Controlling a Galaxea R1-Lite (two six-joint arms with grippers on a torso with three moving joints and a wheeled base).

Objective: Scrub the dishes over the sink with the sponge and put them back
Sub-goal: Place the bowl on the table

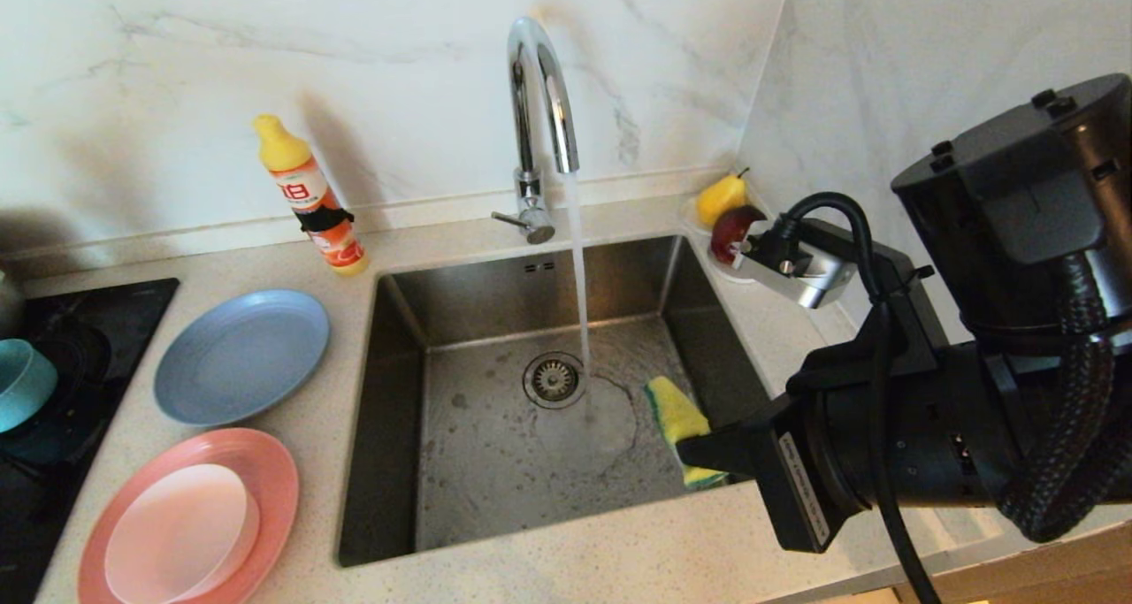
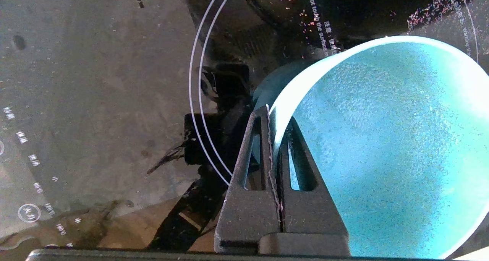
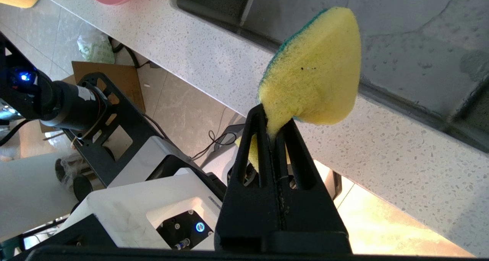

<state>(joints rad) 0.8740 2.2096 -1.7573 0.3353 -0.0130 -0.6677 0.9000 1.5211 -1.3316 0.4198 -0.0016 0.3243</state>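
Right gripper [image 3: 276, 125]: clamped on sponge [image 3: 313, 66] tail, near sink [image 1: 495, 498] front edge, ready to scrub.
Left gripper [image 2: 275, 125]: pinched teal bowl [image 2: 382, 146] rim over hob [image 2: 95, 81], likely setting it down.
Plates [image 1: 240, 355]: waited on counter [image 1: 354, 577].
Tap [image 1: 539, 100]: ran for rinsing.

two plates, salmon-pink [image 1: 274, 480] and grey-blue [image 1: 240, 355]; two bowls, pale pink [image 1: 181, 533] and teal [image 1: 25, 383]; one sponge [image 1: 676, 416]; one detergent bottle [image 1: 311, 199]; one tap [image 1: 538, 126]; one pear [image 1: 721, 197]
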